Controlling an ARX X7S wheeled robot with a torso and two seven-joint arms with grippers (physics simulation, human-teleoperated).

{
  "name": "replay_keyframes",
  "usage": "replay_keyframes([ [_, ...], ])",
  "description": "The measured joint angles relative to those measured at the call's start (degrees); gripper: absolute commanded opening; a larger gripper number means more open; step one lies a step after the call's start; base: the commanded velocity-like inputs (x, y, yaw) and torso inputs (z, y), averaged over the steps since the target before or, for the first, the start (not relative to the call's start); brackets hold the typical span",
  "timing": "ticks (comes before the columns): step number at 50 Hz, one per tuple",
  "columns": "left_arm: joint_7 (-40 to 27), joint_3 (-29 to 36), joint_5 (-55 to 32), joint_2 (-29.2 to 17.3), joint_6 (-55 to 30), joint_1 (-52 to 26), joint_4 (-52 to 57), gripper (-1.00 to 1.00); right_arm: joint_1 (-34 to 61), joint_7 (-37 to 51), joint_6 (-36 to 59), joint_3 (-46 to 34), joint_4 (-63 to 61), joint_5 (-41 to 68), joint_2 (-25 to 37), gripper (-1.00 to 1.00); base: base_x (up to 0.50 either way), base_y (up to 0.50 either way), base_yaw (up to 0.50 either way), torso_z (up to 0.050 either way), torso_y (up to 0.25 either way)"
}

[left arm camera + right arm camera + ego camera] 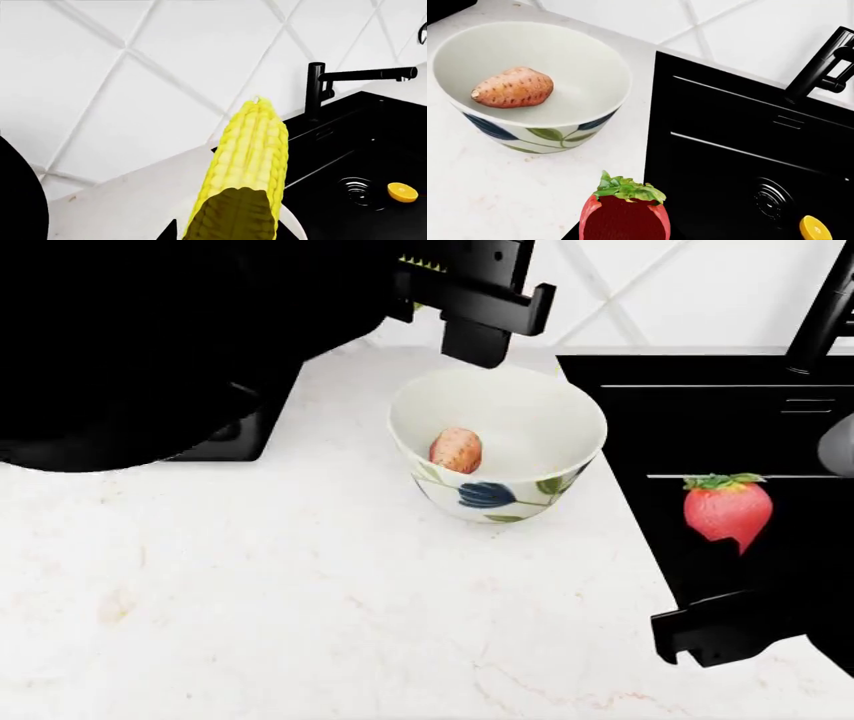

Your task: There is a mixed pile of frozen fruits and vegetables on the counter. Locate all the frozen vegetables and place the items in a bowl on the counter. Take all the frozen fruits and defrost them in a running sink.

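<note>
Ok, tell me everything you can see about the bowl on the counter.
The bowl is round and looks like glazed white ceramic, plain inside, with blue and green leaves painted low on the outside. It stands upright on the white marbled counter, close to the black sink but apart from its edge. The sweet potato lies on its side inside, resting against the wall; nothing else is in it. The left gripper hangs above its far rim without touching it.

No text, label, brand, number or sign can be read in any of the three views; the only marking is the blue and green leaf pattern painted on the round white ceramic bowl (497, 455).
</note>
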Motion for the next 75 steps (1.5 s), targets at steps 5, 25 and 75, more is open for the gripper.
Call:
replay_keyframes([
  [5, 2.57, 1.69, 1.90, 2.07, -1.00, 0.93, -3.23, -1.00, -0.52, -0.29, -0.08, -0.10, -0.11, -0.56, 0.12, -1.00, 0.00, 0.00, 0.00, 0.000, 0.000],
  [25, 7.05, 5.35, 9.72, 7.01, 0.48, 4.01, -13.73, -1.00, -3.11, -1.94, -0.69, -0.65, -0.46, -3.45, 0.66, -1.00, 0.00, 0.00, 0.00, 0.000, 0.001],
  [75, 14.27, 11.19, 12.40, 13.62, -4.94, 4.33, -24.42, -1.00, -8.42, -4.93, -2.15, -1.77, -1.00, -9.62, 0.92, -1.00, 0.00, 0.00, 0.00, 0.000, 0.000],
])
